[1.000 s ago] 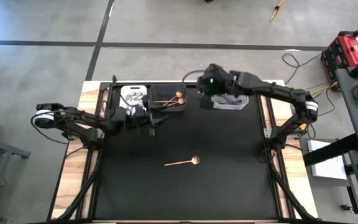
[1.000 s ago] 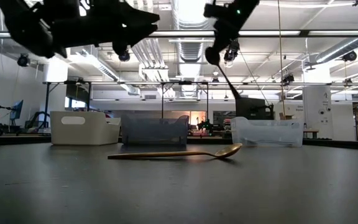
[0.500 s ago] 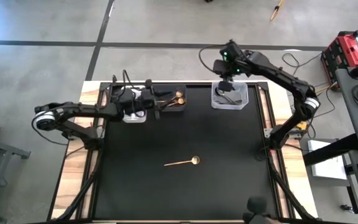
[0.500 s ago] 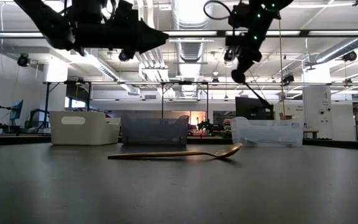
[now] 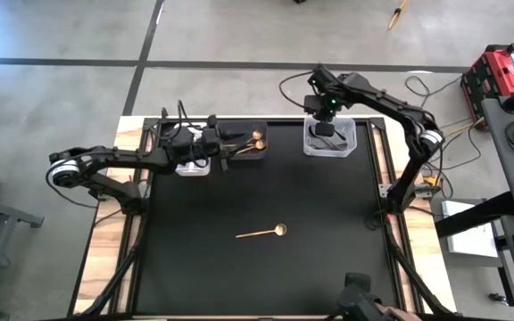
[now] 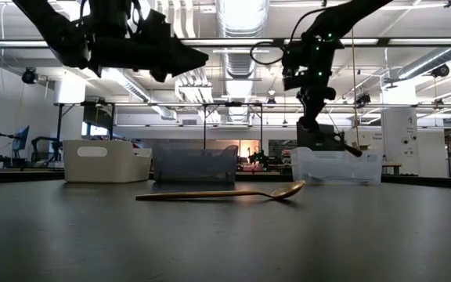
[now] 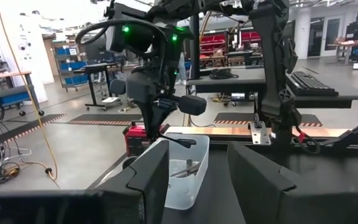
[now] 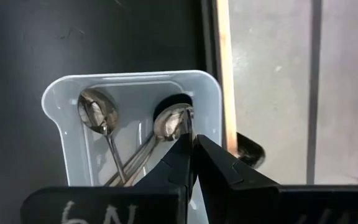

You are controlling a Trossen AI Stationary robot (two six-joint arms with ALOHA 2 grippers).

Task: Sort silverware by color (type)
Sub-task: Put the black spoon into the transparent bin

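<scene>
White handwriting on the right wrist's dark plate reads roughly "6N", partly cut off. The right pincer (image 8: 191,149) hangs over the clear bin (image 8: 61,99) at the tabletop's far edge, its fingers pressed together on the handle of a dark spoon (image 8: 169,121) whose bowl sticks out to the right of the fingers, above the bin. The left pincer (image 5: 224,156) is over the dark bin (image 5: 239,131), fingers spread with nothing between them; gold spoons (image 5: 252,141) lie just beyond it, and the white bin (image 6: 104,160) sits beside. One gold spoon (image 5: 261,233) lies alone on the black tabletop (image 5: 328,250), well apart from both pincers. Around it are a grey concrete floor and a workshop room with ceiling pipes.
</scene>
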